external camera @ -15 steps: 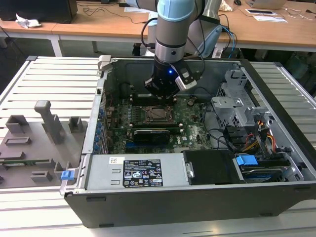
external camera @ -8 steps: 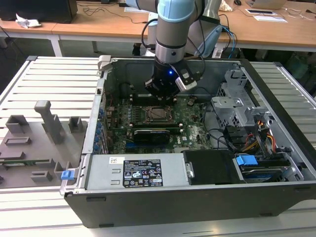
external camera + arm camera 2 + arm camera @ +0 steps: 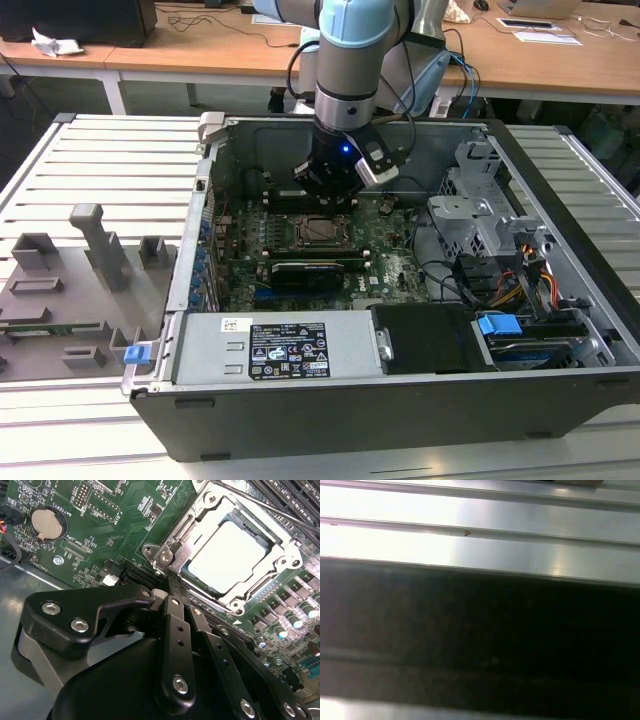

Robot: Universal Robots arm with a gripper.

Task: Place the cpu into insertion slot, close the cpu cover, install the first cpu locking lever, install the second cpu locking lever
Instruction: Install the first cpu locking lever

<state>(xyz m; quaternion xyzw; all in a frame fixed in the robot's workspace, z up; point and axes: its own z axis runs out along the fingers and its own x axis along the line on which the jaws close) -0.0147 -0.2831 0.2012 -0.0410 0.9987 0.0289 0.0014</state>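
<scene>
Claw (image 3: 172, 587) narrowed to a near-closed tip, holding nothing, just beside cpu cover (image 3: 172, 547) (shut over cpu (image 3: 225, 555))

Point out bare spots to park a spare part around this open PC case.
Free: the ribbed metal table on the exterior view's left, behind the grey fixture blocks. Crowded: inside the case, where the gripper hangs over the cpu, with drive bays and cables on the right.
</scene>
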